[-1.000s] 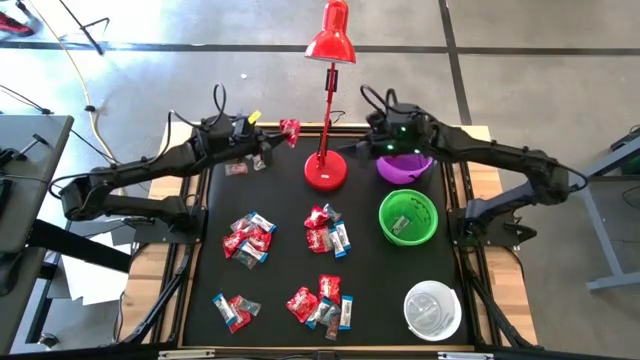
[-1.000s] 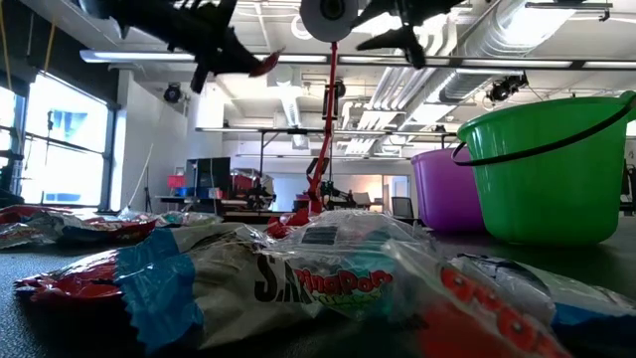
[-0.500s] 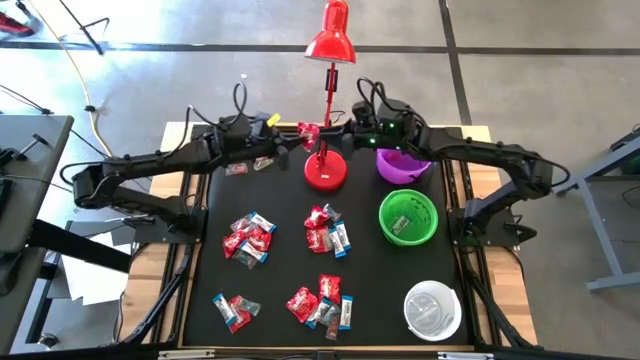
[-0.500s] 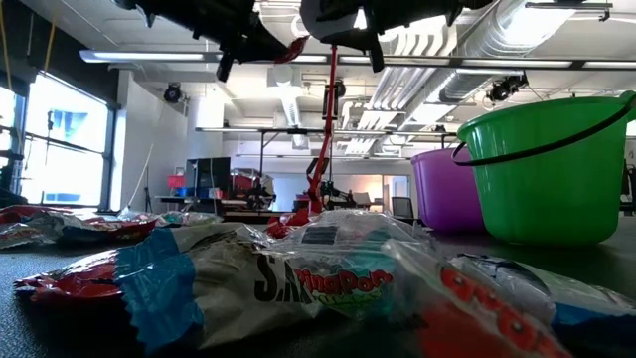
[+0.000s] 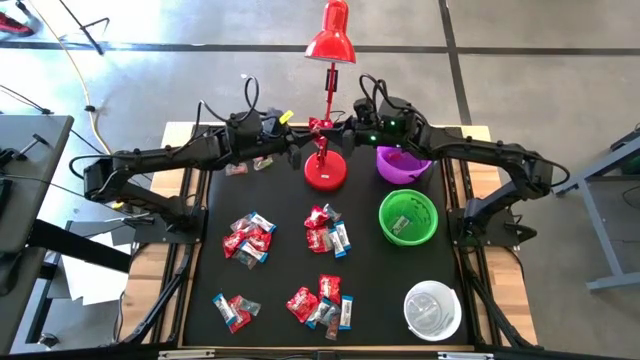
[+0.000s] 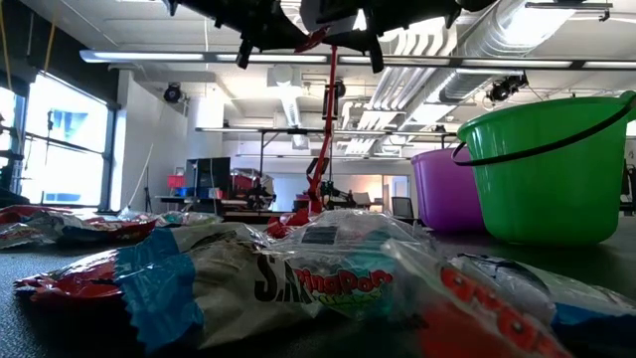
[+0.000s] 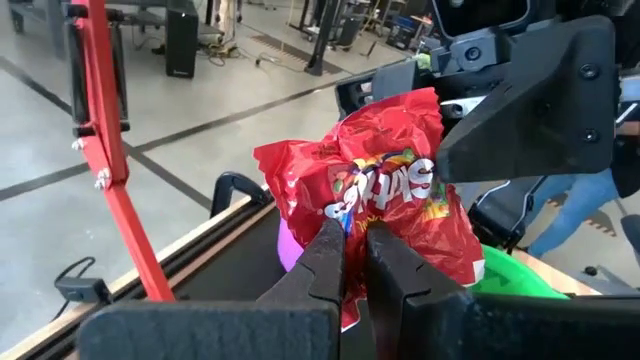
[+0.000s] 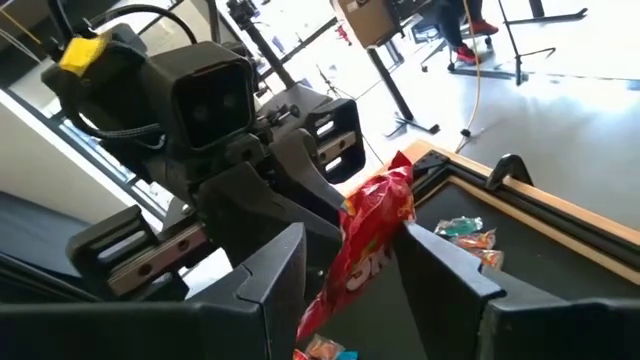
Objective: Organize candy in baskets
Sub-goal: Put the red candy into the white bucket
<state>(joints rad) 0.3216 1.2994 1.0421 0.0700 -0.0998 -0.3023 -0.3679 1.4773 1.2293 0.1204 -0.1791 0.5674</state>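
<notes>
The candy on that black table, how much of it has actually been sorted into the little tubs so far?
Little looks done: the green basket seems to hold a few pieces; the white basket looks empty. In hand: the left gripper is shut on a red candy packet held in the air near the lamp pole, with the right gripper open around it, apparently a handover. Left: five candy piles on the mat.

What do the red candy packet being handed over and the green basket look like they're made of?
The red candy packet, pinched in the shut left gripper and sitting between the open right gripper's fingers, looks like thin glossy plastic film: it crinkles and catches highlights. The green basket seems to be smooth moulded plastic with a soft sheen and a rolled rim; its thin dark handle could be plastic or wire.
</notes>
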